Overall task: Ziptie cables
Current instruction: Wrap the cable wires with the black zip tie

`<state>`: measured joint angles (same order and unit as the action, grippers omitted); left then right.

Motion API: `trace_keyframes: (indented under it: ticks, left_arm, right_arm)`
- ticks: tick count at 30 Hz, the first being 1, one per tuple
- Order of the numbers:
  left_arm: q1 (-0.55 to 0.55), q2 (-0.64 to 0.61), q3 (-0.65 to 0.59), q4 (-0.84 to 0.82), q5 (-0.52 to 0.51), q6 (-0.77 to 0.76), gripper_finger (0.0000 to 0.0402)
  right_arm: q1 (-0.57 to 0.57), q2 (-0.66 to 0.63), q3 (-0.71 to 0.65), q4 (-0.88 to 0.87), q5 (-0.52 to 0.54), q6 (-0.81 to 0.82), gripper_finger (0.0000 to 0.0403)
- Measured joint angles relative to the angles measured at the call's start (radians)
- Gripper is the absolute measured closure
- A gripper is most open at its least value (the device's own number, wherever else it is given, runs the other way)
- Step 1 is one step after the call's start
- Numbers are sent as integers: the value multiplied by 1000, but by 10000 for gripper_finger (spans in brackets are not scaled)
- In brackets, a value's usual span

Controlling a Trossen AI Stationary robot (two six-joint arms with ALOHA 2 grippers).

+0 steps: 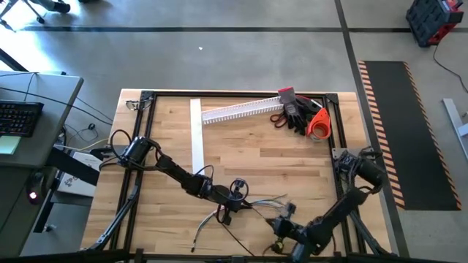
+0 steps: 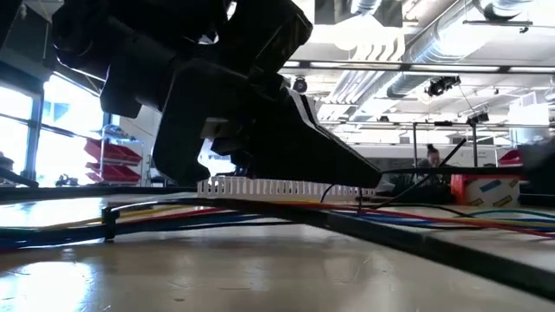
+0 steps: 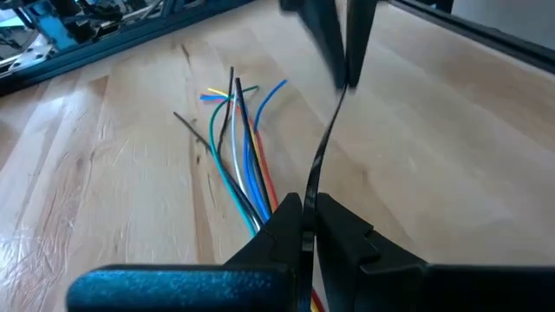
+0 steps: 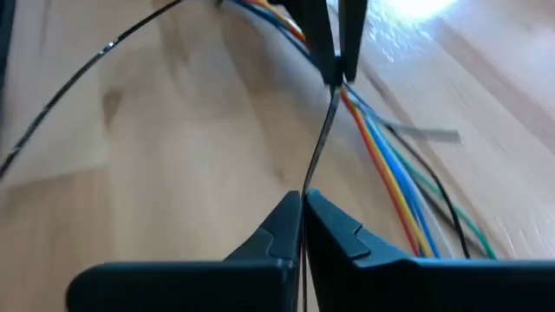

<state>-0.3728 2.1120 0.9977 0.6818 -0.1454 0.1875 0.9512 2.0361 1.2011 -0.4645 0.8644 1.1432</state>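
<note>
- The left gripper sits near 6 o'clock on the wooden surface, its fingers pinched closed on one end of a thin black ziptie.
- The right gripper, toward 5 o'clock, has its fingers clamped on the same strip's other end, so the ziptie spans between the two.
- The cables, coloured wires fanned at their ends, lie on the surface beneath the ziptie.
- A white slotted channel lies near 12 o'clock.
</note>
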Motion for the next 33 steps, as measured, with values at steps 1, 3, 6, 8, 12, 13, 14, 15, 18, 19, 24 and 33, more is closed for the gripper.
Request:
trace_keyframes:
  ticks: [1, 3, 6, 8, 12, 13, 14, 15, 18, 19, 24, 33]
  left_arm:
    - [1, 0, 0, -6, -3, 0, 398]
    - [3, 0, 0, -24, -7, -1, 398]
    - [5, 0, 0, -33, -12, -2, 398]
    - [5, 0, 0, -33, -13, -3, 398]
    - [5, 0, -1, -34, -25, -2, 397]
    - [2, 0, -1, -35, -33, 3, 397]
    - [-1, 0, -1, -36, -43, 9, 397]
    - [-5, 0, -1, -38, -53, 18, 397]
    - [-13, 0, -2, -40, -81, 32, 396]
    - [-14, 0, -2, -40, -85, 32, 396]
    - [-17, 0, -2, -40, -86, 26, 396]
    - [-31, 0, -2, -35, -84, 42, 396]
  right_arm:
    - [16, 0, 16, -48, -1, 43, 402]
    - [48, 0, 53, -157, -9, 116, 402]
    - [89, 0, 121, -330, -30, 215, 402]
    - [105, 0, 165, -428, -54, 250, 402]
    - [93, 0, 255, -590, -206, 242, 403]
    - [81, 0, 275, -641, -271, 240, 402]
    - [71, 0, 291, -692, -326, 238, 400]
    - [61, 0, 305, -740, -373, 232, 395]
    - [43, 0, 334, -811, -396, 171, 366]
    - [43, 0, 340, -806, -357, 136, 352]
    - [43, 0, 341, -584, -46, -73, 281]
    - [-104, 104, 339, -463, 41, -171, 242]
